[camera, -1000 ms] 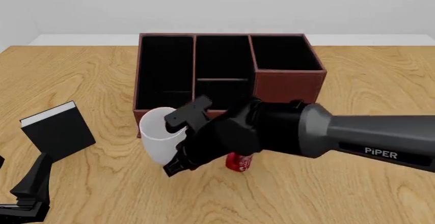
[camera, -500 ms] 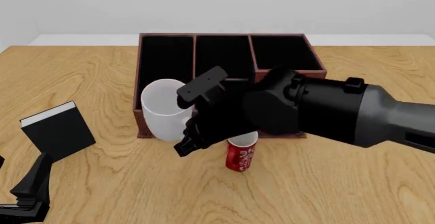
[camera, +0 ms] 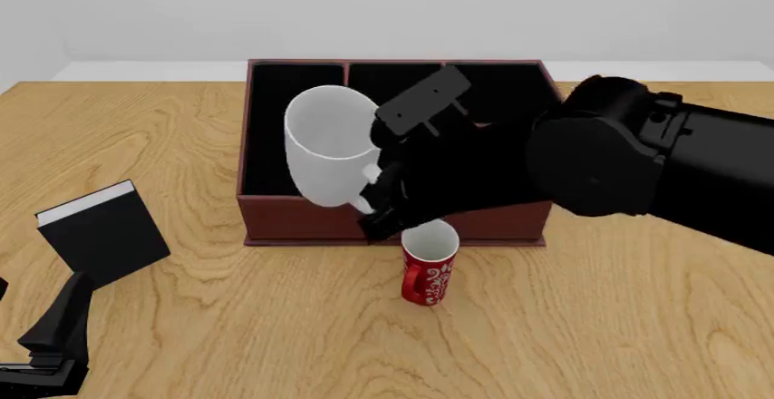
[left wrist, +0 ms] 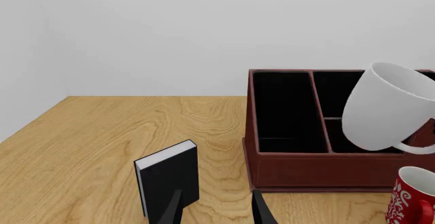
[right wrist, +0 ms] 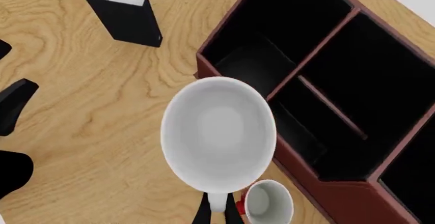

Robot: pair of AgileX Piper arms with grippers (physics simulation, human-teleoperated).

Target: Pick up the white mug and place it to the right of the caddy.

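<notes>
Front view: right gripper (camera: 377, 201) clamped white mug (camera: 326, 150) by handle, airborne; next, swing toward caddy's (camera: 502, 227) 3 o'clock side.

Light wood-grain table (camera: 629, 326); plain pale grey wall (camera: 387, 9) behind; even, soft light.

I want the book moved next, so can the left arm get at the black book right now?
Probably yes. The left gripper is open, pointing at the black book, nothing between them; the right gripper holds the white mug over the caddy.
</notes>
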